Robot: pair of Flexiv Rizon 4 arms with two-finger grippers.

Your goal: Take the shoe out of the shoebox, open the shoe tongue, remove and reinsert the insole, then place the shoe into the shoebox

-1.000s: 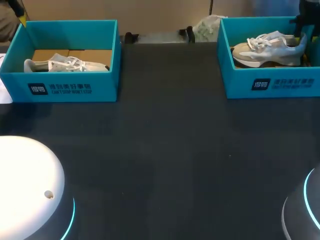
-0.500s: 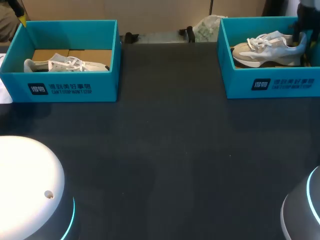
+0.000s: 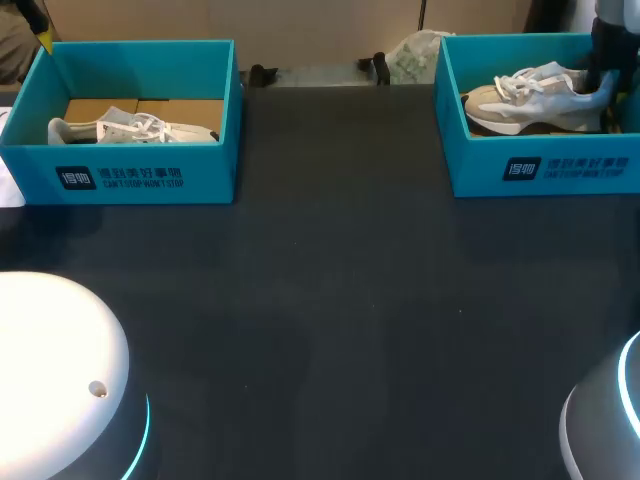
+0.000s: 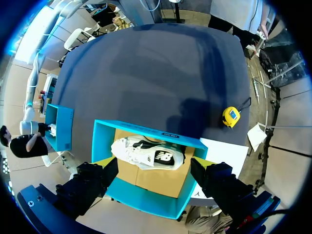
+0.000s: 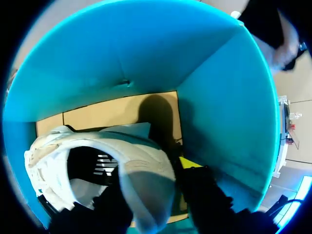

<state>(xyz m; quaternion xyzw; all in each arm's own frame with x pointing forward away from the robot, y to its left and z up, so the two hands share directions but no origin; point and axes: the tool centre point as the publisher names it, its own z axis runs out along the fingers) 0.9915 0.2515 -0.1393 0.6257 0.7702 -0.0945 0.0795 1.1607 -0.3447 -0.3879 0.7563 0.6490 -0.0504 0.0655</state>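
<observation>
The right gripper (image 5: 151, 184) is down inside the right shoebox (image 5: 229, 112), and the heel of the grey shoe (image 5: 141, 161) fills the gap between its fingers. One finger is inside the shoe's opening and the other, with its yellow tip showing, is against the outside of the heel. Both seem to press on the heel, so the grip looks closed on it. The rest of that shoe stretches away ahead of the fingers along the cardboard floor of the box, and the box's teal wall is close beside the outer finger. The left gripper (image 4: 152, 169) hangs over the left shoebox (image 4: 146, 200) with its fingers spread wide and nothing in them. The white shoe (image 4: 148, 153) lies on its side in the box beneath and between them. Ahead of these fingers, past the box on the dark table (image 4: 161, 68), is a yellow tape measure (image 4: 231, 116).
</observation>
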